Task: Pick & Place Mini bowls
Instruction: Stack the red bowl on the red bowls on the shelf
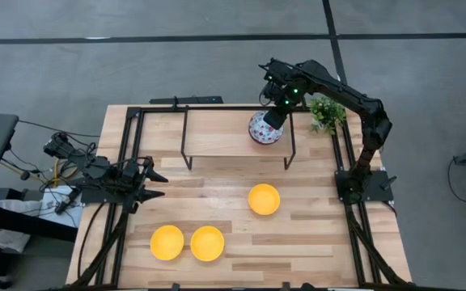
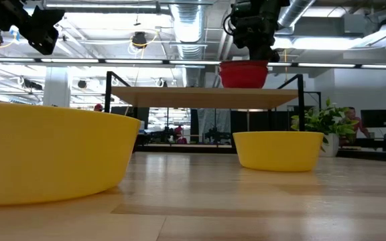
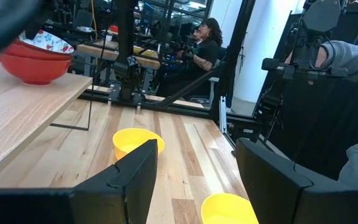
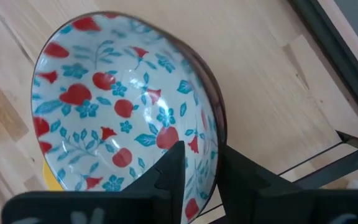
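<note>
Now | right end effector [image 4: 197,180] narrowly straddles floral bowl [image 4: 123,112] rim on shelf [image 1: 217,133] | left end effector [image 3: 194,180] wide.

Bright even overhead light, soft shadows, ceiling strip lights [image 2: 179,61] glaring, near yellow bowl [image 2: 45,154] blurred

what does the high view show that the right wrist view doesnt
Only the high view shows the three yellow bowls whole on the table, the green plant, and the left gripper waiting open at the table's left edge.

Only the right wrist view shows the floral bowl's inside close up, red and blue on white, with the right gripper's fingers straddling its rim, slightly apart, and more rims stacked beneath.

Both show the floral bowl on the raised shelf with the right gripper at it.
</note>
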